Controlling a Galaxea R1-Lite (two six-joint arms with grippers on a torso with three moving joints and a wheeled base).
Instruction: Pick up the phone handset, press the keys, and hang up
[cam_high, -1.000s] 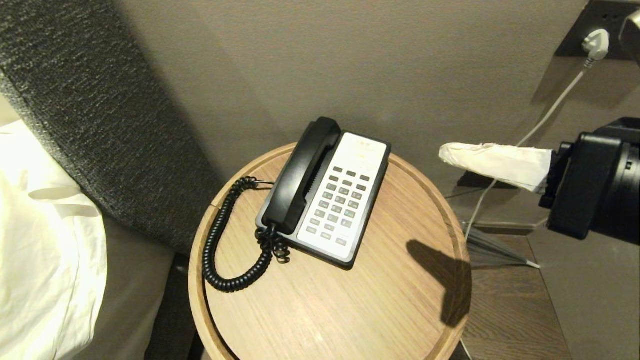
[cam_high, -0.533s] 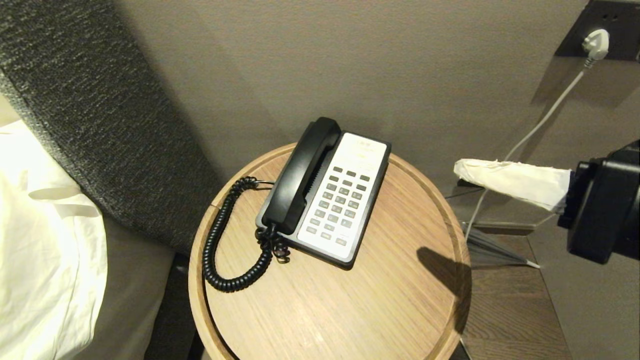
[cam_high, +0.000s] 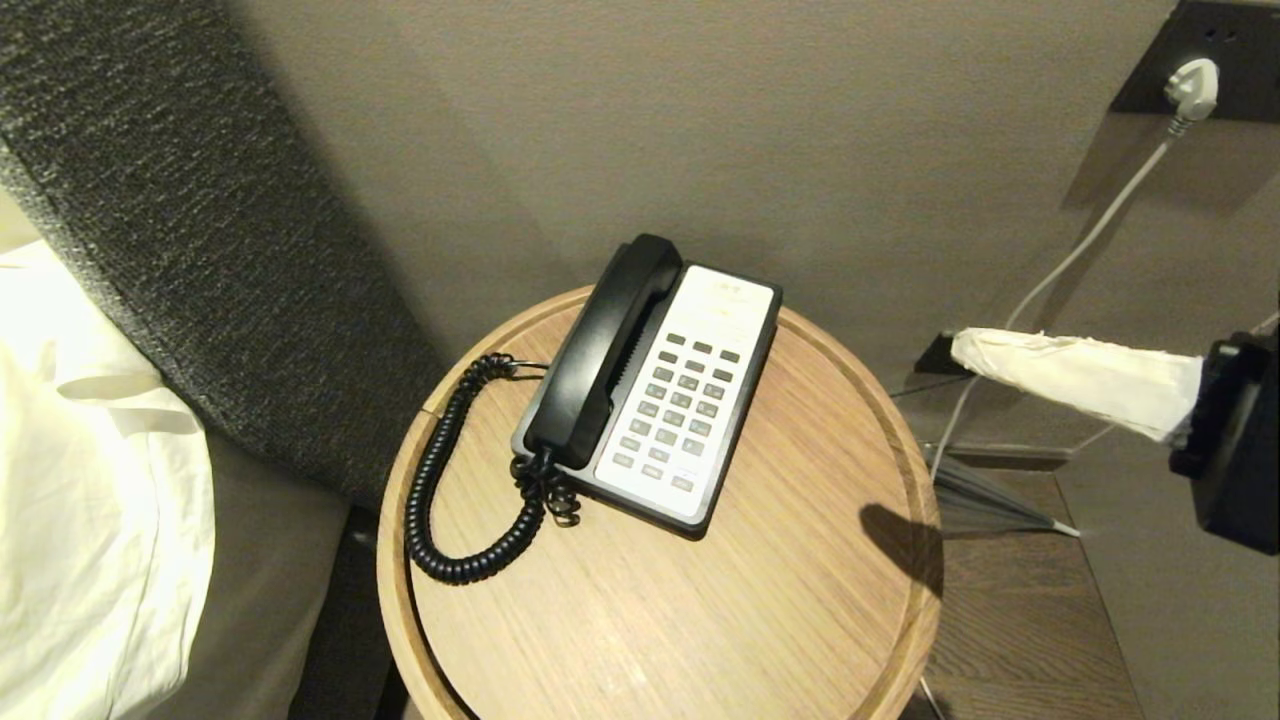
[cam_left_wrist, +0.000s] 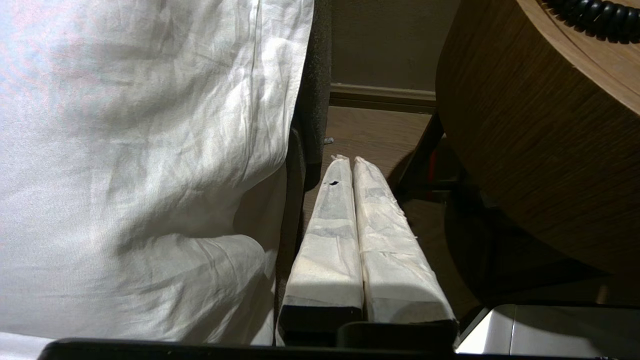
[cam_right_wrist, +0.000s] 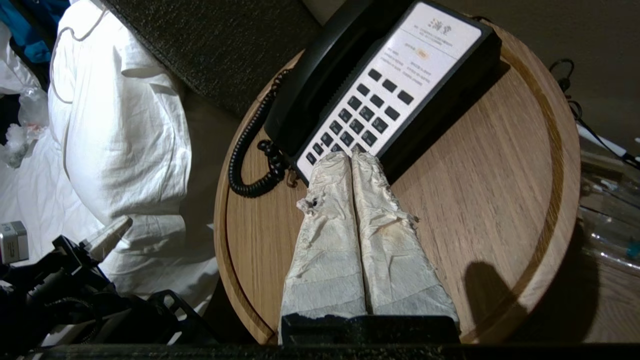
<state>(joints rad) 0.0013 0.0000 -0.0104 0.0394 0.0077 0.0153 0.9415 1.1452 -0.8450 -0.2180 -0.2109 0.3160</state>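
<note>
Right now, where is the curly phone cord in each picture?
Head view: the curly cord loops left of the phone on the round table.
Left wrist view: only a bit of it shows, in the top corner on the table's edge.
Right wrist view: it hangs beside the handset.
Shared landmark: the round table.

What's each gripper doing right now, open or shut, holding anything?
Left gripper: shut, empty, parked low beside the round table.
Right gripper: shut, empty, off the table's right edge; phone handset sits on its cradle.

The round table (cam_high: 800, 600) looks like smooth wood. The phone handset (cam_high: 605, 350) is shiny black plastic. The bed sheet (cam_high: 90, 500) is wrinkly white cloth.
</note>
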